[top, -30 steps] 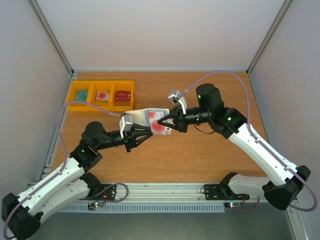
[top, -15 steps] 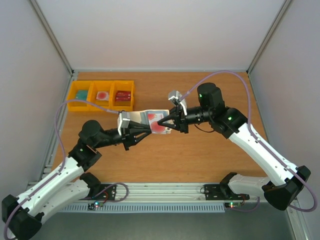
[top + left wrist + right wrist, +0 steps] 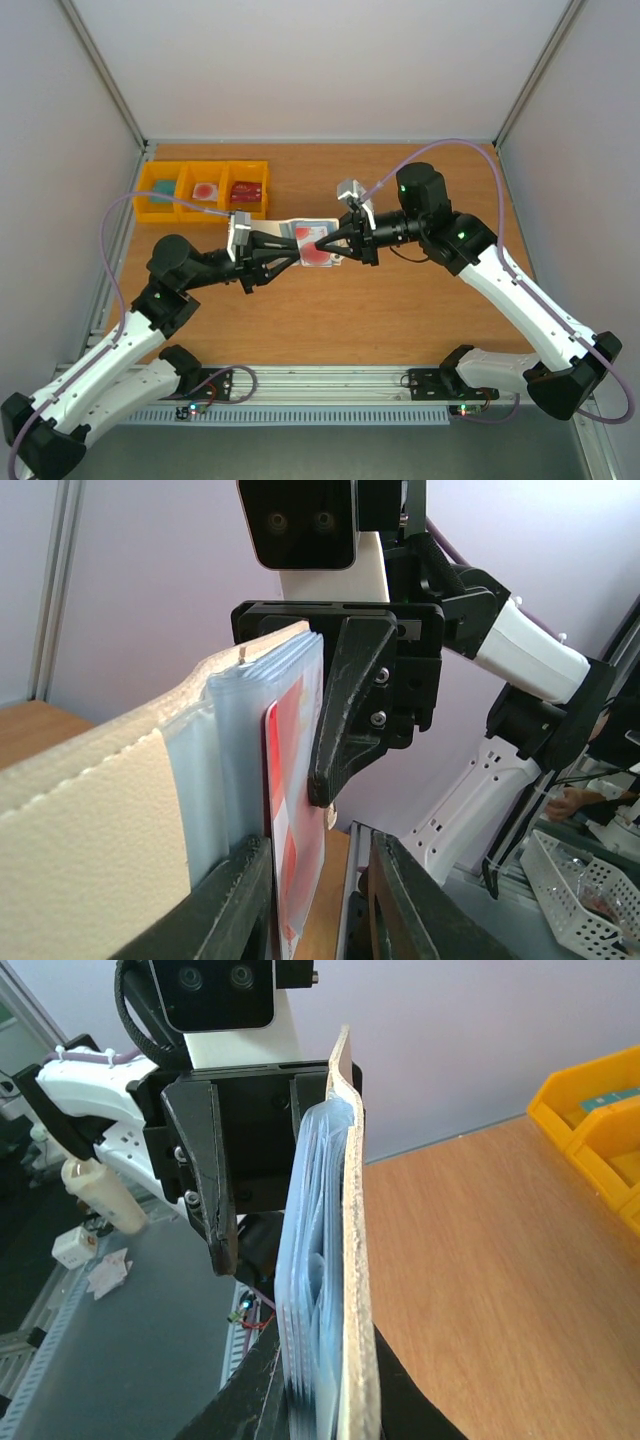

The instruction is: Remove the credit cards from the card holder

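Observation:
The card holder (image 3: 306,231) is held in the air over the table's middle, cream outside (image 3: 100,810), pale blue-grey pockets inside (image 3: 318,1220). My right gripper (image 3: 324,243) is shut on its edge, one finger on each side (image 3: 325,1400). A whitish-pink credit card (image 3: 292,780) with red marks stands out of a pocket; it also shows in the top view (image 3: 318,256). My left gripper (image 3: 297,255) points at the holder from the left. Its jaws are open (image 3: 315,900). The card lies against the left finger, and the right finger (image 3: 405,900) stands apart from it.
Three yellow bins (image 3: 205,190) stand at the table's back left, one holding a card with a red mark, one a teal thing, one a red thing. A bin corner shows in the right wrist view (image 3: 600,1130). Grey walls close in the table's sides.
My left arm has risen a little, its fingers still at the holder. The right gripper and the holder have barely moved.

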### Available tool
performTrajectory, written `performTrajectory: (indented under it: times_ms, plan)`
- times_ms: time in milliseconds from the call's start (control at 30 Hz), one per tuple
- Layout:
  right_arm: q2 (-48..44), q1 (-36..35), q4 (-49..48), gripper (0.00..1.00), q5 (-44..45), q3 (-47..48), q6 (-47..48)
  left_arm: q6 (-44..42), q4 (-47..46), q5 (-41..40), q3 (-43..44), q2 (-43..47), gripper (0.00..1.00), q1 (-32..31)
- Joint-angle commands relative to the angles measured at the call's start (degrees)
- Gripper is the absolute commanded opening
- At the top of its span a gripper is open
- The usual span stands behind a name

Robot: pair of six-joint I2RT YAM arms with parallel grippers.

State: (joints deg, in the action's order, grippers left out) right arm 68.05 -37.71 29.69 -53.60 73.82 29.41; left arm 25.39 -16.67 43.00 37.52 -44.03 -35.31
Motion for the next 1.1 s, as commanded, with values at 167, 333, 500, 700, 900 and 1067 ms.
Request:
performTrajectory:
  times_ms: [167, 333, 500, 700, 900, 1067]
  plan:
    - [1.3, -1.5, -1.5, 0.02, -5.3, 2.6, 0.5, -3.8, -5.5, 1.2, 2.8, -4.1, 0.28, -3.7]
    - [0.2, -1.4, -1.6, 0.03, -4.4, 2.2, 1.3, -6.0, -5.0, 2.9, 3.6, -3.6, 0.22, -4.2]
    - [-0.1, 1.9, -2.8, 0.03, -6.0, 1.9, 0.0, -5.5, -1.7, 5.1, 4.7, -2.3, 0.24, -2.1]
    - [2.6, 4.8, -15.5, 0.03, -10.4, 1.8, -12.3, 8.4, -1.7, 3.3, 4.2, -4.8, 0.35, 2.1]
    - [3.3, 4.7, -16.6, 0.02, -8.8, 1.2, -13.3, 11.5, -0.9, 3.6, 7.5, -6.5, 0.37, 2.0]
    - [2.0, 4.6, -14.7, 0.03, -13.0, 0.5, -11.7, 13.0, 1.7, 2.1, 10.5, -7.6, 0.36, 3.0]
